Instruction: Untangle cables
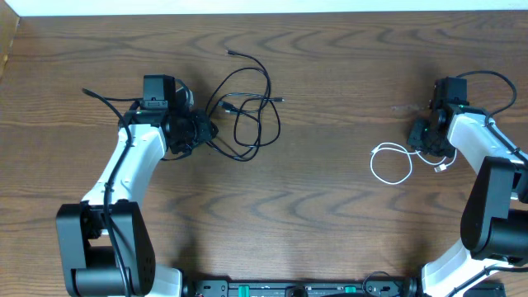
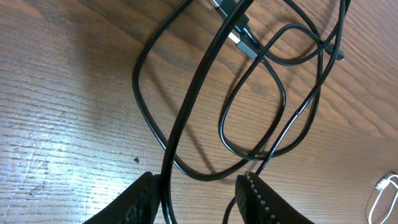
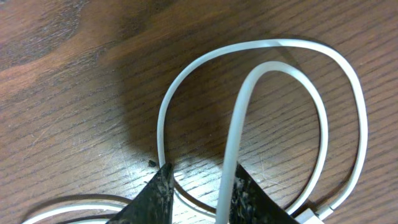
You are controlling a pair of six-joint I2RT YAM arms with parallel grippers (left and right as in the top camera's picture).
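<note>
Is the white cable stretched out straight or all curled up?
Curled up. The white cable bends into round loops on the table; in the right wrist view one strand crosses over another.

Your left arm (image 1: pixel 136 161) reached forward and bent inward, with the left gripper (image 1: pixel 200 132) raised and its fingers (image 2: pixel 140 199) parted wide. Your right arm (image 1: pixel 487 165) mirrored it, with the right gripper (image 1: pixel 421 136) turned inward and its fingers (image 3: pixel 158 190) parted more narrowly.

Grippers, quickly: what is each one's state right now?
Left gripper: open, a black cable passing between its fingers.
Right gripper: partly open; the white cable runs between its fingers.
</note>
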